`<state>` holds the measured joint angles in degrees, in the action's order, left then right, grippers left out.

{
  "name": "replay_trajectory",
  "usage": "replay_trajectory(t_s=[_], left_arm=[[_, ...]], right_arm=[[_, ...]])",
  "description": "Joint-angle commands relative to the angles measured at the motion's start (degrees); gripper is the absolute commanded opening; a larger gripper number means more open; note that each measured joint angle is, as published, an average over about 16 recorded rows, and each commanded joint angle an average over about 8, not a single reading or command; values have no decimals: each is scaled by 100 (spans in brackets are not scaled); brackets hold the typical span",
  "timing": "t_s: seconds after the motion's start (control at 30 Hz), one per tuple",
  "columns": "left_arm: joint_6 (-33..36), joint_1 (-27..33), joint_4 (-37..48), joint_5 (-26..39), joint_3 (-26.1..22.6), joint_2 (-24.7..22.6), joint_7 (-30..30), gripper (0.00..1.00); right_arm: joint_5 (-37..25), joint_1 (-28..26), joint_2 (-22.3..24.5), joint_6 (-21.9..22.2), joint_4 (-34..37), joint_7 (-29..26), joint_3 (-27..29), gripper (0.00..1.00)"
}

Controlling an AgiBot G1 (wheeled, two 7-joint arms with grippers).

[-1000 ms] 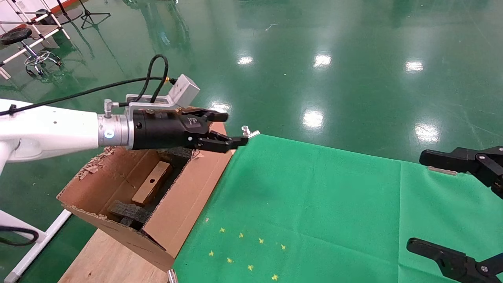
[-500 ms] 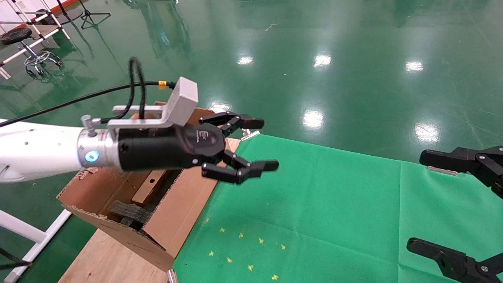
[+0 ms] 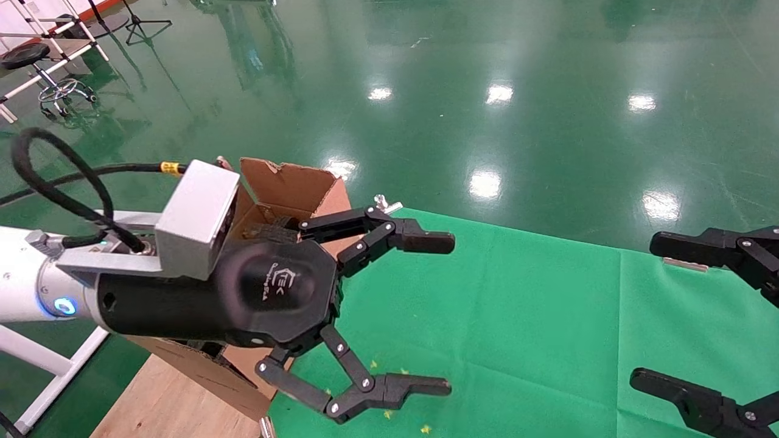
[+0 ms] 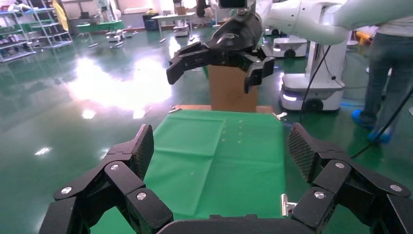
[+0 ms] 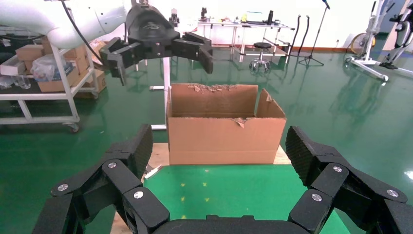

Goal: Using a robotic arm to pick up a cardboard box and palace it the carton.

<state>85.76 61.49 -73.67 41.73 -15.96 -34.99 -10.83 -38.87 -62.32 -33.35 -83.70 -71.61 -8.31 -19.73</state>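
Nearest the head camera, filling the lower left of its frame, the robotic arm (image 3: 24, 292) carries its working gripper (image 3: 441, 313) with the 2 fingers spread wide and nothing between them. It hangs where the carton (image 3: 292, 182) meets the green cloth (image 3: 517, 316), pointing out over the cloth. Empty, spread fingers in that spot suggest to me that the placing step is over and the arm is free to clear off. Behind it, left of centre, the carton stands open-topped at the cloth's left edge, flaps up, so a carry from the cloth is short.

The cardboard box shows in no view. No fingers pinch it and the cloth does not bear it, so it most likely lies inside the carton (the gripper's body covers most of the opening here).

In the left wrist view the left gripper (image 4: 221, 146) fills the lower frame, fingers spread and empty. It looks along the cloth to another carton at upper centre.

In the right wrist view the right gripper (image 5: 219, 144), also spread and empty, faces the carton's long side at centre. Only here is it plain that the working gripper, at upper left, sits higher than the torn rim and does not touch it. Neither wrist view looks inside the carton, and only the head view looks down on the cloth from above.
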Motion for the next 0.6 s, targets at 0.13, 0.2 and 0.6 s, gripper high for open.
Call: replay_trajectory(t_s=[0.13, 0.2, 0.6], left_arm=[[80, -104, -138, -148, 82, 31, 43, 100], [68, -88, -113, -125, 70, 27, 38, 100], [9, -18, -18, -21, 13, 4, 11, 100]], right_arm=[[1, 1, 0, 1, 1, 0, 0, 100], [1, 1, 0, 1, 1, 0, 0, 100], [1, 1, 0, 1, 1, 0, 0, 100]])
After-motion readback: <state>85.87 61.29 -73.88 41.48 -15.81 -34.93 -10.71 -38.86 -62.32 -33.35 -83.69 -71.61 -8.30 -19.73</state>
